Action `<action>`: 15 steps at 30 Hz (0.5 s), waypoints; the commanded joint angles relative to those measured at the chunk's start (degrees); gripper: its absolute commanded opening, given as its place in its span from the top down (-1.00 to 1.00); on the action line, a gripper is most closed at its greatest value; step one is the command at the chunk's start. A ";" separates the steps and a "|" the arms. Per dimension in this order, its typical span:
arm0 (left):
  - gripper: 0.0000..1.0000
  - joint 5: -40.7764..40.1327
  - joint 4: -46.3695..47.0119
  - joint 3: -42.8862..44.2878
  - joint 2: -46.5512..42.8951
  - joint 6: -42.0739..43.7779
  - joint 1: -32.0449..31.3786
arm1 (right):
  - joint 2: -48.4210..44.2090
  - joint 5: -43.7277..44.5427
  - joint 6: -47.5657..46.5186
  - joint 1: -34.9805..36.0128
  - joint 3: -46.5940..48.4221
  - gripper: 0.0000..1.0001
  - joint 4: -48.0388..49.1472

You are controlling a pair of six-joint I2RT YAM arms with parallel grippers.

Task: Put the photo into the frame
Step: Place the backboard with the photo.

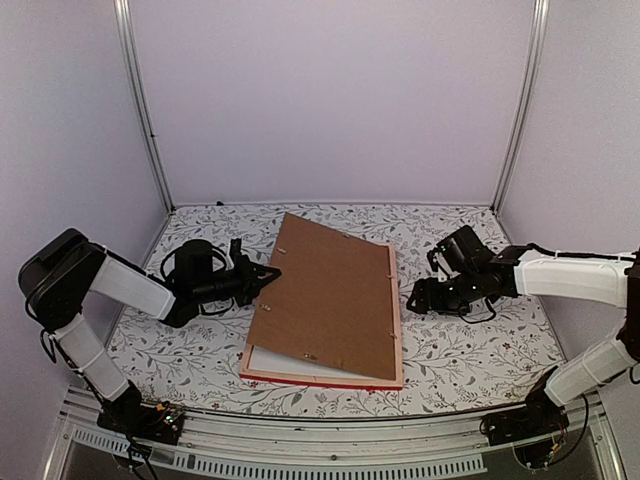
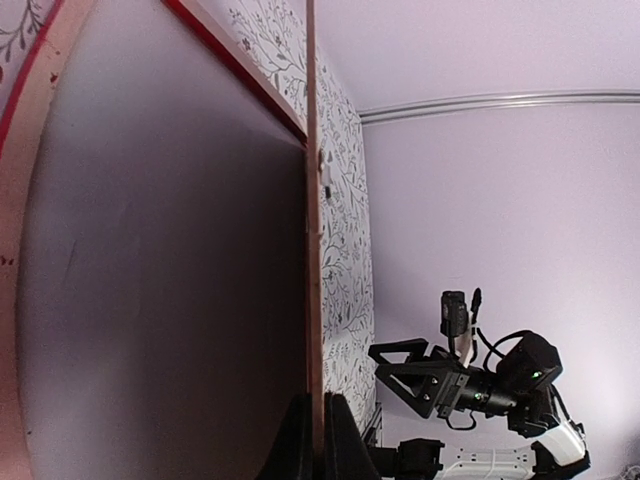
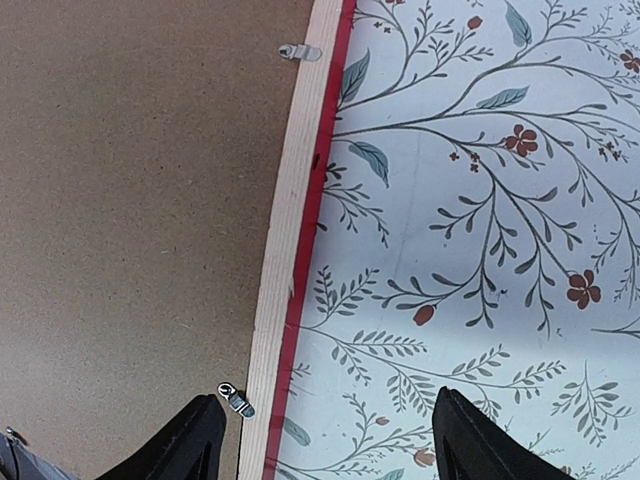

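The frame (image 1: 398, 330) lies face down on the table, with its pale wood back up and its red front showing along the near edge. A brown backing board (image 1: 325, 290) rests on it at a slant, its left edge raised. My left gripper (image 1: 272, 273) is shut on that raised edge; in the left wrist view the fingertips (image 2: 298, 450) pinch the thin board (image 2: 315, 250). A white sheet (image 1: 262, 362) shows in the frame under the board; I cannot tell whether it is the photo. My right gripper (image 3: 330, 440) is open, hovering just to the right of the frame's right rail (image 3: 290, 200) and holding nothing.
Small metal tabs (image 3: 300, 51) (image 3: 236, 400) stick out of the rail over the board (image 3: 140, 200). The floral tablecloth (image 1: 460, 350) covers the table. Purple walls and metal posts (image 1: 145, 110) close the back and sides. The right arm (image 2: 470, 385) shows beyond the board.
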 commanded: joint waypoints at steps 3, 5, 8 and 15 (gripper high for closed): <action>1.00 -1.50 4.82 0.97 0.04 2.92 -0.99 | 1.03 -0.52 -0.51 -0.26 -0.98 -0.50 1.76; 1.00 -1.34 5.40 0.99 0.04 2.90 -0.99 | 1.13 -0.51 -0.48 -0.26 -1.38 -0.50 2.06; 1.00 -0.69 6.59 1.00 0.07 2.65 -1.07 | 1.65 -0.68 -0.43 -0.26 -1.70 -0.51 2.40; 1.00 0.03 8.03 0.92 -0.28 2.11 -0.99 | 2.54 -1.05 -0.57 -0.26 -1.88 -0.50 2.79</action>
